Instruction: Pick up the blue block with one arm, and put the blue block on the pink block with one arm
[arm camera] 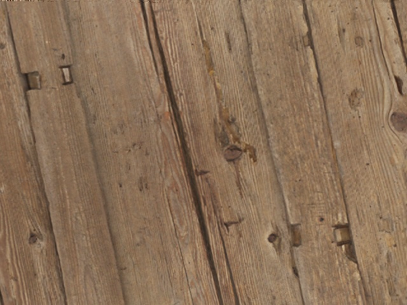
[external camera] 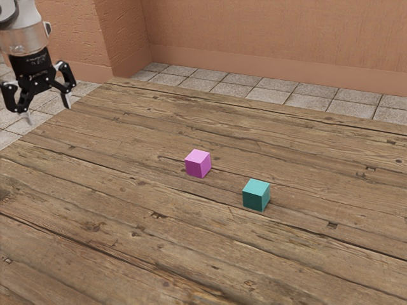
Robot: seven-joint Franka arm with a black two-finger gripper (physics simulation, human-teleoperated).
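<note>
A blue-green block [external camera: 256, 194] rests on the wooden table, right of centre in the exterior view. A pink block [external camera: 198, 163] sits a short way to its left and slightly further back, apart from it. My gripper [external camera: 44, 109] hangs high at the exterior view's upper left, far from both blocks, open with nothing between its fingers. Bare wooden planks [arm camera: 203, 152] lie under my hand in the wrist view.
The wooden table [external camera: 127, 222] spreads wide around the blocks. A tiled floor [external camera: 286, 89] and a brick-coloured wall [external camera: 267, 32] lie behind the table's far edge.
</note>
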